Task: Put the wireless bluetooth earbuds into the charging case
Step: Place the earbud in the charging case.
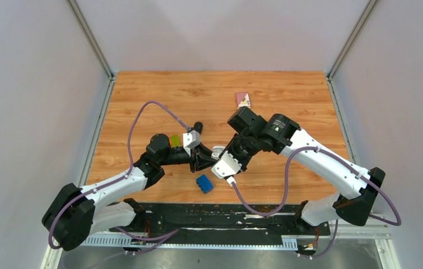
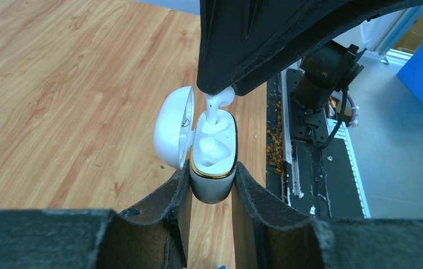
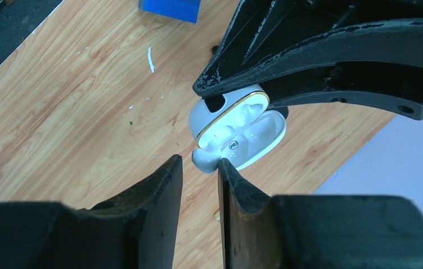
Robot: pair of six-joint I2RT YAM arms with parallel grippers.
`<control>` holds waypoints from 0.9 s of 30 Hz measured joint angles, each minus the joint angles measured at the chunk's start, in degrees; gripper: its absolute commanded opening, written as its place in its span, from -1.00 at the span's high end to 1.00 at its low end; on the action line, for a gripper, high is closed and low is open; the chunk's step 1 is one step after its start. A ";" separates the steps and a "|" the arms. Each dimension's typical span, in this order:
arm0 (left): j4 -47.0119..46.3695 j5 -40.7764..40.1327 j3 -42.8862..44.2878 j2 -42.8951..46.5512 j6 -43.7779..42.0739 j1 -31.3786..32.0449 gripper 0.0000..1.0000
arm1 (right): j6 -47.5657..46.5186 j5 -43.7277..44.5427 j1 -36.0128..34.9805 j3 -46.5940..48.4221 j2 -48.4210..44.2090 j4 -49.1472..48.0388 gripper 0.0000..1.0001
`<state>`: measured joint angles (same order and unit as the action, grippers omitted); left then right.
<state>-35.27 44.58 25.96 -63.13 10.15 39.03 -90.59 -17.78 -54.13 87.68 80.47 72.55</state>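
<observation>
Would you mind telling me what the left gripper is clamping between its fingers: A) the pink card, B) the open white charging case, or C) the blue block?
B: in the left wrist view the left gripper is shut on the white charging case, its lid swung open.

A robotics lab test cell
We see 2 white robot arms (image 1: 114, 185) (image 1: 326, 162) bolted to a black base rail (image 1: 220, 216), grey panel walls (image 1: 29, 84) on aluminium posts (image 1: 91, 39), and a wood-grain tabletop (image 1: 209, 95).
</observation>
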 measured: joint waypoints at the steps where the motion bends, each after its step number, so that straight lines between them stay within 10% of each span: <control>1: 0.17 0.02 0.00 0.00 0.00 0.00 0.96 | -0.11 0.26 -0.09 -0.13 0.02 -0.02 0.42; 27: 0.76 0.13 0.04 -0.63 0.15 0.02 0.97 | 2.56 0.66 -0.87 2.03 2.12 0.22 0.56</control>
<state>-34.50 44.71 26.00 -63.77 10.31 39.05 -88.03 -17.12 -55.00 89.71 82.59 72.77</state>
